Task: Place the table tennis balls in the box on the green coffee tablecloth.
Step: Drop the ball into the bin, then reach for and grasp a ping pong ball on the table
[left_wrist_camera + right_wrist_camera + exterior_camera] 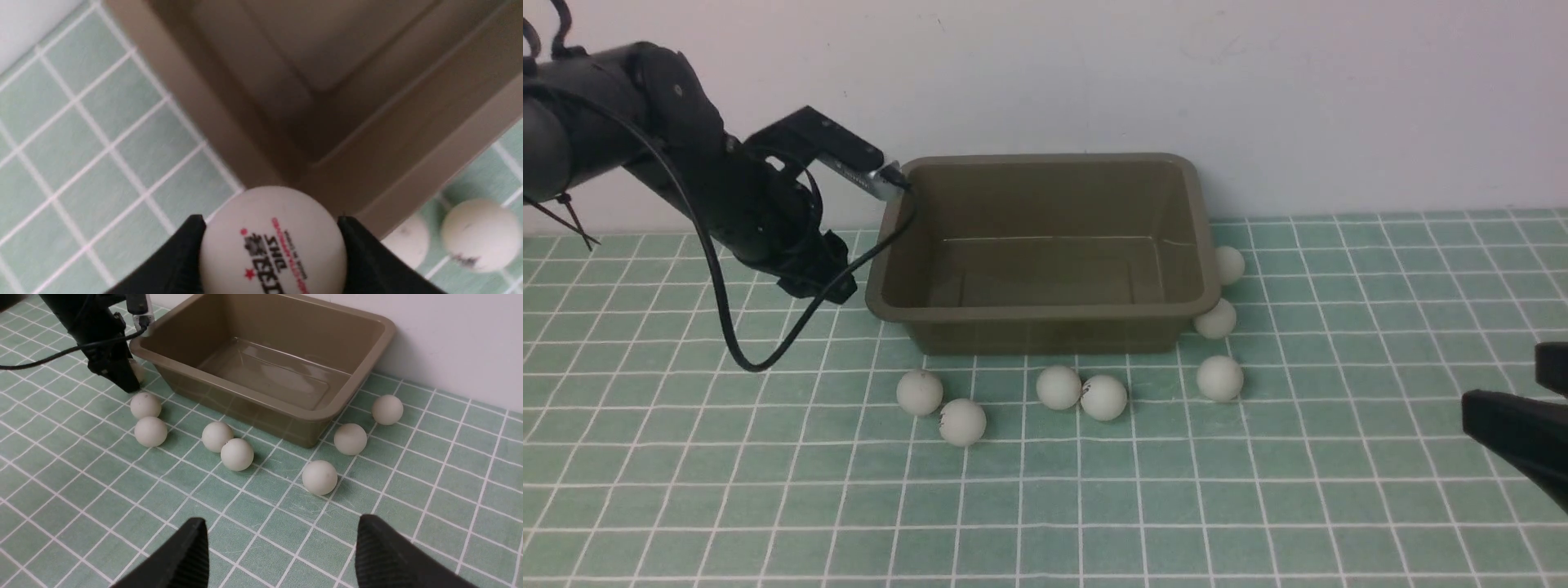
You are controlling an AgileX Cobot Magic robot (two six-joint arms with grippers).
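Note:
The olive-brown box [1045, 310] stands on the green coffee tablecloth [768, 490] against the wall, with nothing inside. My left gripper [271, 219] is shut on a table tennis ball [273, 245] with red and black print, low beside the box's front left corner [367, 134]. In the front view that gripper [825, 282] hides its ball. Several more table tennis balls lie on the cloth: along the box's front [920, 392], [1058, 386] and by its right side [1215, 318]. My right gripper [282, 520] is open over bare cloth at the front right [1503, 384].
A white wall [1094, 73] rises right behind the box. The left arm's black cable [727, 327] hangs in a loop above the cloth to the left of the box. Two balls [480, 234] lie close to the held one, just past the box's corner.

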